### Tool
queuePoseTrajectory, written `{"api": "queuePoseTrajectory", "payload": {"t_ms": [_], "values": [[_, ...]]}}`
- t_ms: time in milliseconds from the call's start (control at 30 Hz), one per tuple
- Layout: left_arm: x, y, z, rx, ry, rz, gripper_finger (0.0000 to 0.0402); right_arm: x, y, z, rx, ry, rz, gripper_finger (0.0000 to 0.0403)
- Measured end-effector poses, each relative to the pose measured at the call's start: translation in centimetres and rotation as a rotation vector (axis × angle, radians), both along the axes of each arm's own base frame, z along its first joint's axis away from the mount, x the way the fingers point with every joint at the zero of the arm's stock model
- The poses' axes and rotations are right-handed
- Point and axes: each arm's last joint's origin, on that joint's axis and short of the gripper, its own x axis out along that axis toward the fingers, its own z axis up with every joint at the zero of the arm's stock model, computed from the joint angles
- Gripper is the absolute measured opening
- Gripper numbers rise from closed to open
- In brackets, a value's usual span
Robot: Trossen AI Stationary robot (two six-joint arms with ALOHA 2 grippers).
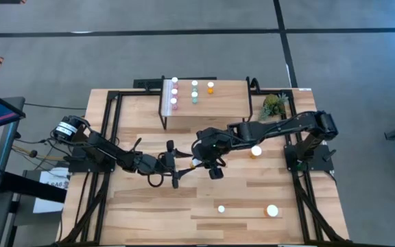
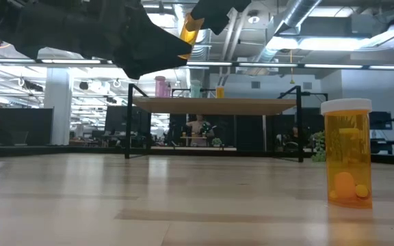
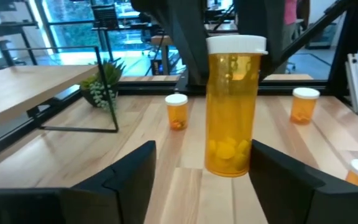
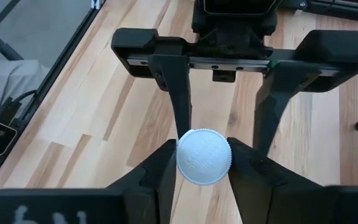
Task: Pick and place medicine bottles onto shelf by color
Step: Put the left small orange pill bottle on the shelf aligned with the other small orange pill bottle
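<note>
Now right gripper (image 4: 204,163) clamped on bottle (image 4: 204,157) cap mid-desk; left gripper (image 3: 201,180) fingers apart around body. I judge it light, rigid, slick: grip low on body.

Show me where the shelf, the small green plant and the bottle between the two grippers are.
shelf (image 1: 218,110): high view, bare board.
small green plant (image 1: 273,105): high view, leaves.
orange bottle (image 3: 232,118): left wrist view, body.

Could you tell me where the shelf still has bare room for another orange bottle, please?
The shelf is bare between the orange bottle and its end by the plant. The other end is crowded: three pink bottles, three teal bottles.
</note>
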Motion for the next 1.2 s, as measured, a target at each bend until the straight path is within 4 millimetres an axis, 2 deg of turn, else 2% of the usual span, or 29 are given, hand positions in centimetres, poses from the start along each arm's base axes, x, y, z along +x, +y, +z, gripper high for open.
{"api": "queuePoseTrajectory", "payload": {"t_ms": [333,1200], "values": [[0.0,0.1,-0.1,-0.012,0.01,0.037,0.0284,0.1,-0.7,0.0,0.002,0.002,-0.018,0.0154],[-0.2,0.3,-0.9,-0.063,0.07,0.086,0.0343,0.1,-1.7,-0.1,0.001,0.018,-0.047,0.0154]]}}
